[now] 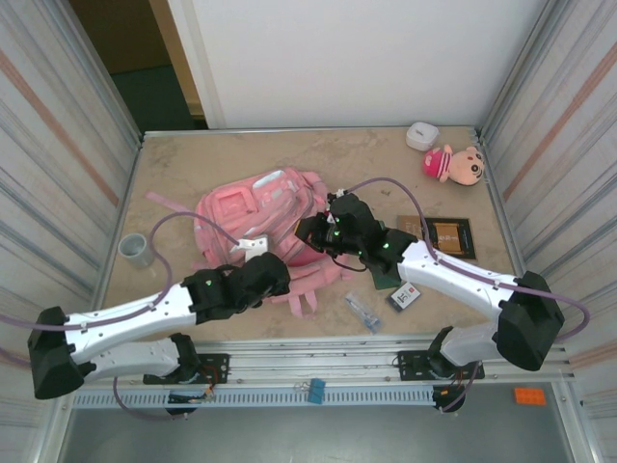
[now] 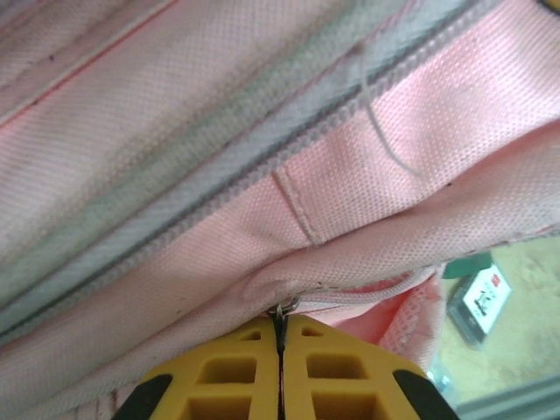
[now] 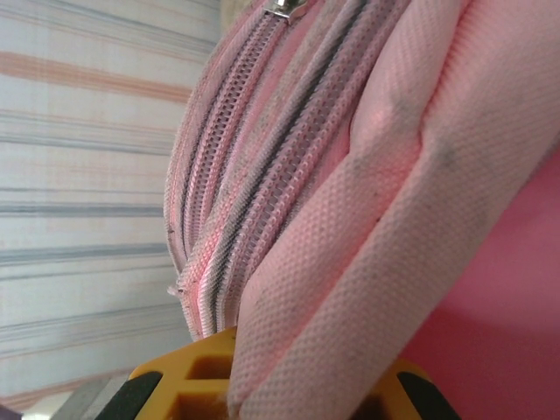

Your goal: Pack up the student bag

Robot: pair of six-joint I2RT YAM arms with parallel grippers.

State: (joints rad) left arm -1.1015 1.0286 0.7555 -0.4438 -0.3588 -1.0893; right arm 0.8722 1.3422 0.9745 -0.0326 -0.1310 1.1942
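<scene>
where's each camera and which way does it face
Top: above and behind the robot, looking down at the table, left arm and right arm reaching the pink backpack.
Left wrist: on the left arm, facing the backpack's zip; yellow left fingers pinch it below.
Right wrist: on the right arm, facing the backpack's side; yellow right fingers clamp a fold.
All share the backpack.

Student bag [image 1: 231, 214] mid-table; cup [image 1: 135, 250] left; book [image 1: 449, 237] right; doll [image 1: 455, 164] behind book.

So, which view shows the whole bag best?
Top external: almost the whole bag shows there, with straps. The left wrist view gives a close-up of its fabric and a zip; the right wrist view, its zipped edge and a fold.
</scene>
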